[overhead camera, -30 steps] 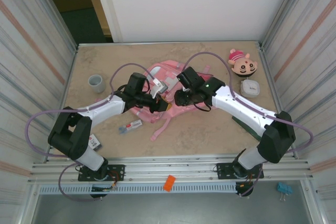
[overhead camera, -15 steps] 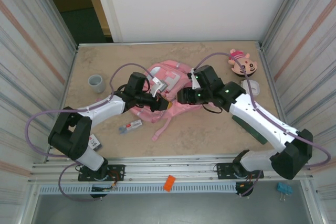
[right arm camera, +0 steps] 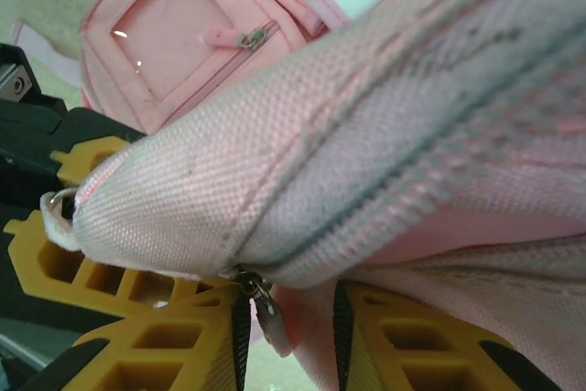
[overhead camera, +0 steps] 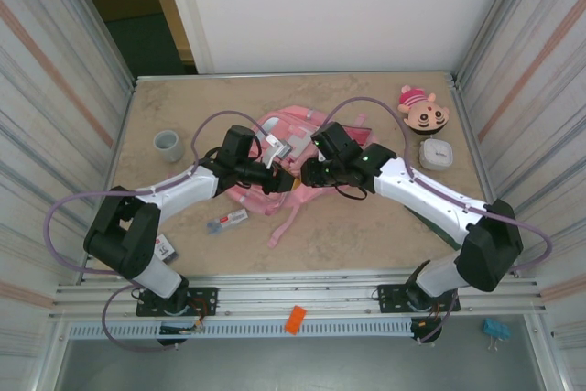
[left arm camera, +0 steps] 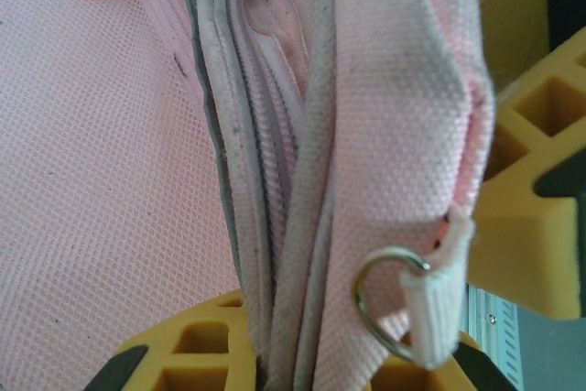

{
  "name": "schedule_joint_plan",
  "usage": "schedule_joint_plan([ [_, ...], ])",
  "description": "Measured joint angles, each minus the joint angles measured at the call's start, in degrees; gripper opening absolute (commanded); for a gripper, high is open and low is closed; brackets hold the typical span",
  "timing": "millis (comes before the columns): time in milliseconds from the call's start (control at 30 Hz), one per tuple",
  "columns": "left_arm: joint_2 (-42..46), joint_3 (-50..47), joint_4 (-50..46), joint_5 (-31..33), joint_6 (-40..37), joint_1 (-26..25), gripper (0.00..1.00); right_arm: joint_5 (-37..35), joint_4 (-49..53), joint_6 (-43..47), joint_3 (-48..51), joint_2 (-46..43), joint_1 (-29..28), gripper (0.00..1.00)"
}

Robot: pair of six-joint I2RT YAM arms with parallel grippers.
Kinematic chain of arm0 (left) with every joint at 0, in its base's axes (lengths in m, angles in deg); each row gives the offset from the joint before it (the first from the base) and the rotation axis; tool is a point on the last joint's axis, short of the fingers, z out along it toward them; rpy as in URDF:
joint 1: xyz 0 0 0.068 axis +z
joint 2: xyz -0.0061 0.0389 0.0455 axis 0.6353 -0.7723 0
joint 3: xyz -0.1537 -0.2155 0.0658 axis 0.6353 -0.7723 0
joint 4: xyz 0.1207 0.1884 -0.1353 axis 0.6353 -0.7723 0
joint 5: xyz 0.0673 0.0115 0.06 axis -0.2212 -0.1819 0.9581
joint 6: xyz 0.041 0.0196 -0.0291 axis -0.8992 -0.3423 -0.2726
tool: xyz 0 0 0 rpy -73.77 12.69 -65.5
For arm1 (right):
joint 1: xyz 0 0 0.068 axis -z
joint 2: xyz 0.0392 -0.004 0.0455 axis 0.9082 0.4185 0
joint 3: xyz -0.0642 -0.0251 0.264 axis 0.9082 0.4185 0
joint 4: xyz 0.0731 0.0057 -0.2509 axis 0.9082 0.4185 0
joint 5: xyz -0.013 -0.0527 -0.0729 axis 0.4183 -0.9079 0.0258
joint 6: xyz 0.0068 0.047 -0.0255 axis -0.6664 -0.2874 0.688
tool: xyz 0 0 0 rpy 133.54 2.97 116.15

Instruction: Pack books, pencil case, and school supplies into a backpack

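Observation:
The pink backpack (overhead camera: pixel 295 135) lies mid-table. My left gripper (overhead camera: pixel 282 180) (left arm camera: pixel 311 359) is shut on its folded edge, pale zip strip (left arm camera: pixel 275 180) and metal ring (left arm camera: pixel 389 292) between the yellow fingers. My right gripper (overhead camera: pixel 308 172) (right arm camera: pixel 289 307) meets the same near edge. Its jaws stand narrowly open, and the zip pull (right arm camera: pixel 271 318) and a bit of pink fabric hang between the black pads. Of the school supplies, a grey-white stick pack (overhead camera: pixel 227 221) and a small white piece with red marks (overhead camera: pixel 165 246) lie on the table at front left. The books are out of view.
A grey cup (overhead camera: pixel 168 144) stands at the left. At back right are a pink-and-tan plush head (overhead camera: pixel 423 109) and a white rounded box (overhead camera: pixel 438 153). A dark flat object (overhead camera: pixel 428 222) lies under the right arm. Striped curtains close in both sides.
The right arm shifted a little at the backpack's near edge with its jaws narrower. The left gripper kept its hold and stayed put.

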Motion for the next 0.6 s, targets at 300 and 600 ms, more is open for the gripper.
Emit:
schedule_joint_plan([
  [300,0.0,0.2,-0.6,0.7,-1.1,-0.1,0.00,-0.1,0.3,1.5,-1.2,0.3,-0.7,0.00],
  [600,0.0,3.8,-6.1,3.9,-7.4,-1.9,0.00,7.2,16.0,1.6,-13.2,3.8,3.3,0.00],
])
